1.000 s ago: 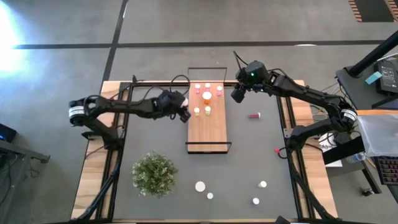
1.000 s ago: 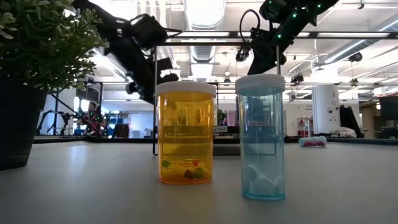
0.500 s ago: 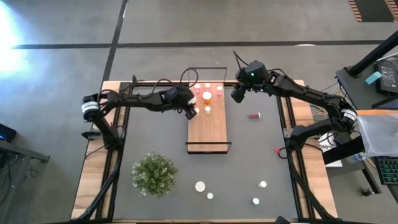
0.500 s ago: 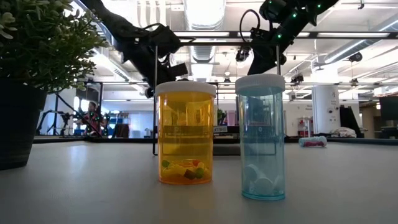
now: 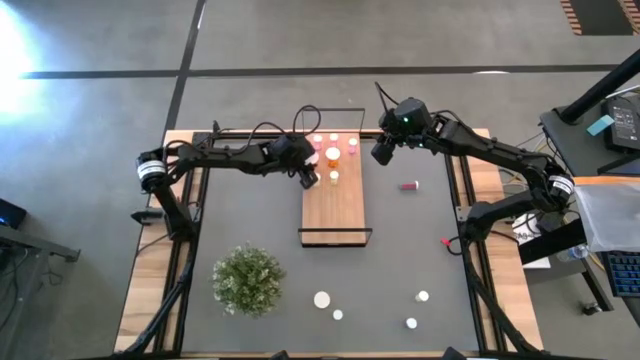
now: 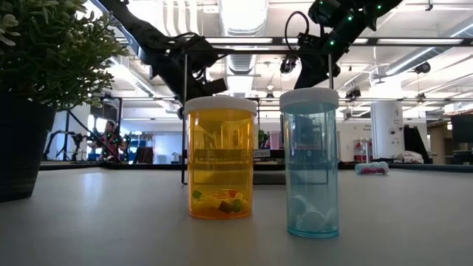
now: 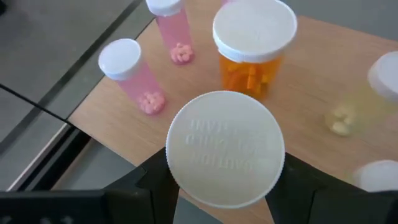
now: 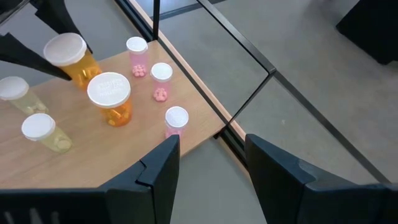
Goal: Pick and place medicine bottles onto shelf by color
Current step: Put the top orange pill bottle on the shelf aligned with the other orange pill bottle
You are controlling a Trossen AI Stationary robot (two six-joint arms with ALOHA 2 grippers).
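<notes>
The shelf is a light-brown board in the middle of the mat, with pink, orange and pale bottles standing at its far end. My left gripper is over the shelf's left edge, shut on an orange bottle with a white cap; this bottle also shows in the right wrist view. My right gripper hangs open and empty just right of the shelf's far end. A pink bottle lies on its side on the mat to the right. My left gripper pinches the orange bottle between its two fingers, just under the white cap; the cap hides the body in its wrist view. The fingers come slanting down from the table's left. The bottle is upright over the shelf, its orange body below the fingers.
A bushy green plant stands at the near left. Several white-capped bottles stand on the mat near the front edge, among them an orange one and a blue one.
My left gripper has carried the orange bottle toward the table's right, from beside the shelf's left edge to over the board, still shut on it. My right gripper has kept still.
</notes>
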